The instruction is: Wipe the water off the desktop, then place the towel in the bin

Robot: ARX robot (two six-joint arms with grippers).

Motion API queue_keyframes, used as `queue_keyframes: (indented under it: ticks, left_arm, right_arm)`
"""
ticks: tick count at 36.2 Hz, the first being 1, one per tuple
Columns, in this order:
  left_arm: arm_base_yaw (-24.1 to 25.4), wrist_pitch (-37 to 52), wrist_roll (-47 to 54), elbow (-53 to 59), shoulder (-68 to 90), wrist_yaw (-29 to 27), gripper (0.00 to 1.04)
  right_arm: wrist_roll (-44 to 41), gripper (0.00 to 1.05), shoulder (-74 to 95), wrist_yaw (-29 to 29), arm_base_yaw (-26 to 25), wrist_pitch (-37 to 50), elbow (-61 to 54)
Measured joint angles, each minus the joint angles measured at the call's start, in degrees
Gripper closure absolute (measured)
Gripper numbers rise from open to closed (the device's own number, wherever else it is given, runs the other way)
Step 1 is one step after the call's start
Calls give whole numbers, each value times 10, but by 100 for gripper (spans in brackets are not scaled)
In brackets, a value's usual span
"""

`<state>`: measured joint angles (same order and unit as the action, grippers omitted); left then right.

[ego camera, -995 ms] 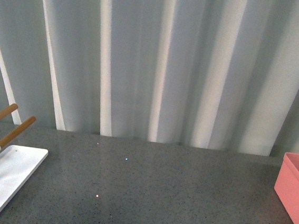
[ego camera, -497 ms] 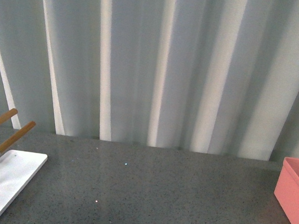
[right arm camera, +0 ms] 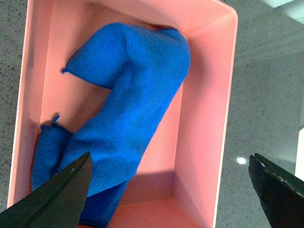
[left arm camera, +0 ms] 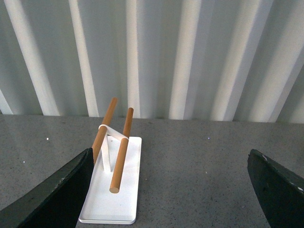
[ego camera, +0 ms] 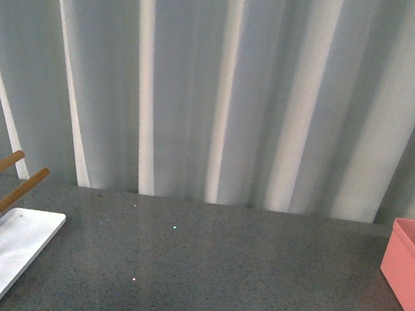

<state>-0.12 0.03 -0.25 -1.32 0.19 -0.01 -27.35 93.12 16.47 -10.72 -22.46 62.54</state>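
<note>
Towel (right arm camera: 124, 111) lies crumpled inside the bin (right arm camera: 206, 109), none of it over the rim. Right gripper (right arm camera: 166, 199) hangs above the bin, jaws spread wide, empty. Left gripper (left arm camera: 171, 190) likewise spread, over desktop (left arm camera: 199, 161); tray (left arm camera: 111, 202) at its 11 o'clock. Front view: bin (ego camera: 407, 276) at 4 o'clock, tray (ego camera: 3, 253) at 8.

Backdrop: pale grey-white curtain (ego camera: 221, 91) behind the work surface

Curtain hangs in vertical folds; bright lit ridges alternate with grey shadowed bands; lower edge meets the far edge of the surface; same folds fill the left wrist view; no window or floor visible.
</note>
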Motion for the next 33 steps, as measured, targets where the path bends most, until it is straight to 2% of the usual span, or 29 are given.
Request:
queue_keyframes:
  ticks: [1,2,4,6,8,10,12,18,26,28,31,33]
  left_arm:
    - [0,0,0,0,0,0,7]
    - [0,0,0,0,0,0,7]
    - [0,0,0,0,0,-1,7]
    - [0,0,0,0,0,0,7]
    - [0,0,0,0,0,0,7]
    - [0,0,0,0,0,0,7]
    - [0,0,0,0,0,0,7]
    - [0,0,0,0,0,0,7]
    - [0,0,0,0,0,0,7]
    - [0,0,0,0,0,0,7]
    - [0,0,0,0,0,0,7]
    - [0,0,0,0,0,0,7]
  right_arm:
    - [0,7,0,0,0,0,0]
    - [26,11,-5,-49,-7,71,-28]
    - [102,21,-24,-180,-12,268,-118]
    - [176,33,-46,-252,-7,493,-231]
    - [215,44,-66,-264,3,654,-299]
    - [239,56,-104,-258,14,750,-345]
    - [250,69,-142,-250,23,777,-379]
    - [258,100,-202,-230,43,779,-461]
    - [261,101,-304,-209,67,751,-532]
    - [262,101,-331,-173,90,737,-546]
    - [262,101,-368,-172,104,718,-564]
    - [262,101,-370,-171,105,745,-582]
